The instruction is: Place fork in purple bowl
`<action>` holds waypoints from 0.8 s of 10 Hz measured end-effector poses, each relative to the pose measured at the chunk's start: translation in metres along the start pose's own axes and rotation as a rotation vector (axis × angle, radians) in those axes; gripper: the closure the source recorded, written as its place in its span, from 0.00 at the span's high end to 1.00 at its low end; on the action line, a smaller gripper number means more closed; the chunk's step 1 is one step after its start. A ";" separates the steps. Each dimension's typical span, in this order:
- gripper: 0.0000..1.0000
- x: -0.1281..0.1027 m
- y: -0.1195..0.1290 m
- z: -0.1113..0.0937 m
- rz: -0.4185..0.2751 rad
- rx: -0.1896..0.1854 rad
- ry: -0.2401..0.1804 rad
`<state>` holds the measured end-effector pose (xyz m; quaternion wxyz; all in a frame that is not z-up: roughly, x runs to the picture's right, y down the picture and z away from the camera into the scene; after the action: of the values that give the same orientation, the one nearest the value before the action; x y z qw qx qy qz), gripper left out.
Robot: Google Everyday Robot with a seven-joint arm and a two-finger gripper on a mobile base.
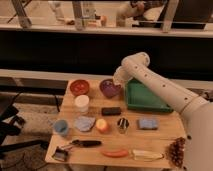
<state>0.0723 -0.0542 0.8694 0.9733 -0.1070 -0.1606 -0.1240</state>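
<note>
- at the back of the table (pixel 167 126), the gripper (pixel 118 80) hangs just above the purple bowl (pixel 107 90), by its right rim.
- i can't spot the fork or tell what the gripper holds.

Office-like test space: wooden table (pixel 162 132) below glass railing (pixel 50 15), black chair (pixel 10 120), jaws by purple bowl (pixel 109 89)

One raised view, angled down at table (pixel 161 134) (arm (pixel 165 91) from right), jaws by purple bowl (pixel 108 89)
</note>
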 end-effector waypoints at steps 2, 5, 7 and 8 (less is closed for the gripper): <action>0.00 -0.002 -0.003 0.007 -0.026 0.004 -0.018; 0.00 -0.009 -0.007 0.021 -0.064 0.004 -0.040; 0.00 -0.012 -0.011 0.032 -0.092 0.005 -0.049; 0.00 -0.014 -0.012 0.035 -0.101 0.006 -0.051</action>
<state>0.0459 -0.0543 0.8993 0.9617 -0.0988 -0.1912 -0.1696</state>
